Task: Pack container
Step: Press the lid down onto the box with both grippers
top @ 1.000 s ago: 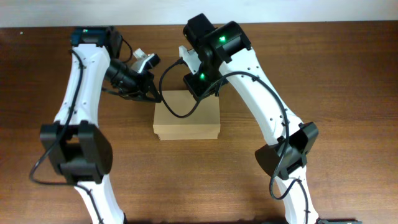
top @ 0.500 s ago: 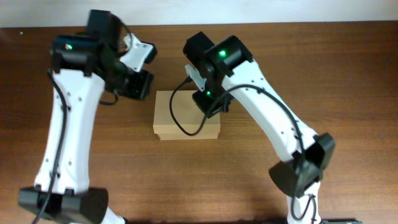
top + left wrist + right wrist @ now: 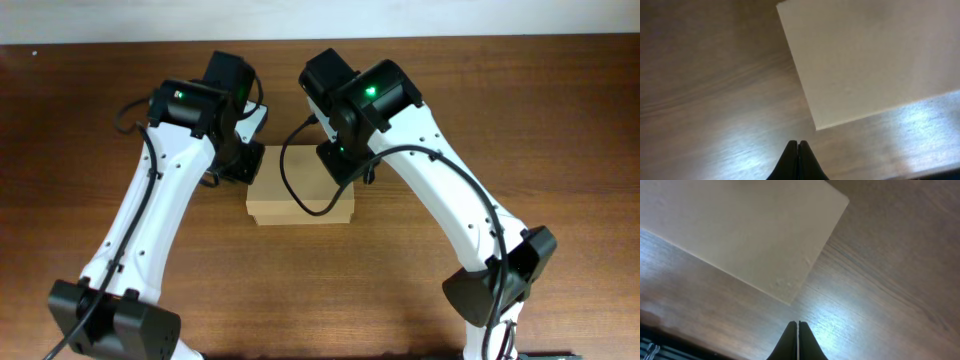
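The container (image 3: 300, 198) is a plain tan cardboard box with its lid down, in the middle of the wooden table. Its flat top fills the upper right of the left wrist view (image 3: 875, 55) and the upper left of the right wrist view (image 3: 740, 230). My left gripper (image 3: 798, 145) is shut and empty, above the table beside a box corner. My right gripper (image 3: 796, 325) is shut and empty, above the table beside another box corner. In the overhead view both wrists hang over the box's far edge, and the fingertips are hidden beneath them.
The brown wooden table (image 3: 520, 120) spreads around the box. A pale wall edge (image 3: 80, 20) runs along the far side. Both arm bases stand at the near edge.
The left arm has swung right and down toward the box's far left corner. The right wrist has shifted slightly toward the box's far right side. The box has not moved.
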`<state>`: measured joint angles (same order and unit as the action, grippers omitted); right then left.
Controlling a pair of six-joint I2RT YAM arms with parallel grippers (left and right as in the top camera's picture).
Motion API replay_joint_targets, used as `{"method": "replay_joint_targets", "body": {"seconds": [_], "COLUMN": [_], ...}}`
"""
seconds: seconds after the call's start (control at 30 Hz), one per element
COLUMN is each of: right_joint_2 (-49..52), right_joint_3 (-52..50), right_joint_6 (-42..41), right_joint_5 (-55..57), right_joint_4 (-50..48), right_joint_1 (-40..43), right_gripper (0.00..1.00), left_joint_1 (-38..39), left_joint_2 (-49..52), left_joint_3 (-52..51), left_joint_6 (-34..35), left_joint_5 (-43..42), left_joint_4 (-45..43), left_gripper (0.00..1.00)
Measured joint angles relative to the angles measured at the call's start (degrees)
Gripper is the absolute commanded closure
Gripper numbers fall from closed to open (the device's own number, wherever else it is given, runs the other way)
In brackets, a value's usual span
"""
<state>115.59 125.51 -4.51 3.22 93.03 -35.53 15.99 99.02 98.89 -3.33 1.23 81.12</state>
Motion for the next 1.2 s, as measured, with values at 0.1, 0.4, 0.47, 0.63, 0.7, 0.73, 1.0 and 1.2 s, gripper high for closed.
{"method": "replay_joint_targets", "body": {"seconds": [0.1,0.4,0.47,0.63,0.7,0.73,1.0,1.2], "right_joint_2": [0.00,0.22,0.22,0.22,0.22,0.22,0.04,-0.13], "right_joint_3": [-4.48,-15.21,-16.63,-20.52,-21.55,-22.25,-26.99,-26.62], "right_joint_6": [0.59,3.28,3.50,3.63,3.69,3.67,3.19,3.21], "right_joint_5": [-4.28,-16.15,-17.38,-19.50,-19.78,-19.89,-20.79,-21.29], "right_joint_4": [-2.93,-10.03,-11.50,-14.73,-15.65,-16.31,-20.98,-23.93], "right_joint_1": [1.55,6.21,6.21,6.21,6.21,6.21,6.36,6.43], "right_gripper": [0.96,0.96,0.96,0.96,0.96,0.96,0.96,0.96], "left_joint_1": [-1.36,-1.66,-1.66,-1.66,-1.66,-1.66,-1.77,-1.86], "left_joint_2": [0.09,0.24,0.24,1.03,2.60,3.39,6.38,6.43], "left_joint_3": [-5.14,-10.23,-10.25,-10.27,-10.88,-11.26,-13.68,-13.57], "left_joint_6": [-0.28,-1.77,-1.79,-1.79,-1.79,-1.79,-1.79,-1.77], "left_joint_5": [-3.02,-10.82,-11.17,-11.61,-11.65,-11.74,-12.44,-12.68], "left_joint_4": [-2.60,-7.06,-7.43,-8.28,-9.07,-9.40,-11.37,-12.09], "left_gripper": [0.98,0.98,0.98,0.99,0.99,0.99,0.99,0.99]}}
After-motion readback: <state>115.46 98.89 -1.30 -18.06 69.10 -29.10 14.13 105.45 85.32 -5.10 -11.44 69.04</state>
